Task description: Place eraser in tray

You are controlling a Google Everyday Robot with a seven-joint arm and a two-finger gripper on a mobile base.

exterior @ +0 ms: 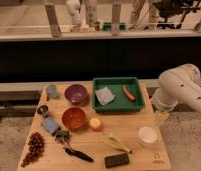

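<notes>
Gripper (161, 118), whose opening cannot be told, is seen at the right edge of the table (139, 120) near the green tray (118, 108), well apart from the dark eraser (117, 160) at the near edge, so the white cup (147, 135) between them could be knocked in reaching.

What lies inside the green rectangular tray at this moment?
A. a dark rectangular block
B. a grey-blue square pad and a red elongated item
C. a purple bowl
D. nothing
B: the green rectangular tray holds the grey-blue square pad and red elongated item; the dark rectangular block lies near the front edge of the wooden table; the gripper hangs beyond the tray's right end.
</notes>
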